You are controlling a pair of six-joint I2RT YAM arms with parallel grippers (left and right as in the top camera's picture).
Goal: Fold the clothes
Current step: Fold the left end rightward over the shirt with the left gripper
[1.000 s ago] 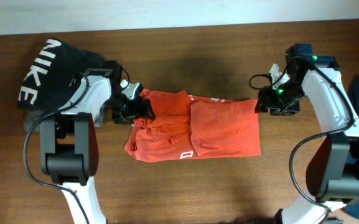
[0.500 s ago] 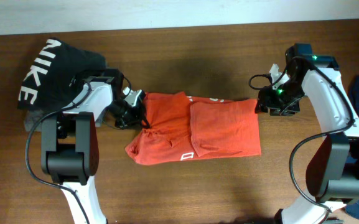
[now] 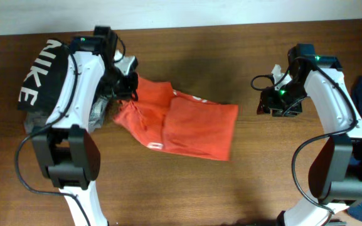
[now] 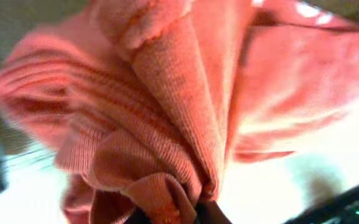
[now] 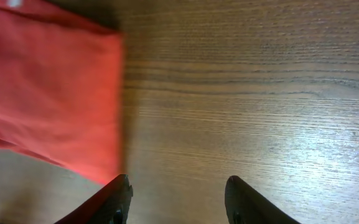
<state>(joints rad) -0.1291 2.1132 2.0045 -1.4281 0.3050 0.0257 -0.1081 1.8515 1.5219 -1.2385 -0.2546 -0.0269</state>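
Folds of red-orange T-shirt (image 4: 167, 106) fill the left wrist view, clamped in the left pincer (image 3: 128, 89); overhead and the right wrist view show the rest lying on the table (image 3: 243, 188), left of centre. Right pincer (image 5: 178, 198) stands parted, empty, toward the right edge.

White-shelled left arm (image 3: 74, 81) and right arm (image 3: 339, 100) at the ends of the table (image 3: 231, 188), with black joints and bases, a black cable (image 3: 19, 160) looping beside each, and a small green light (image 3: 319, 59) on each.
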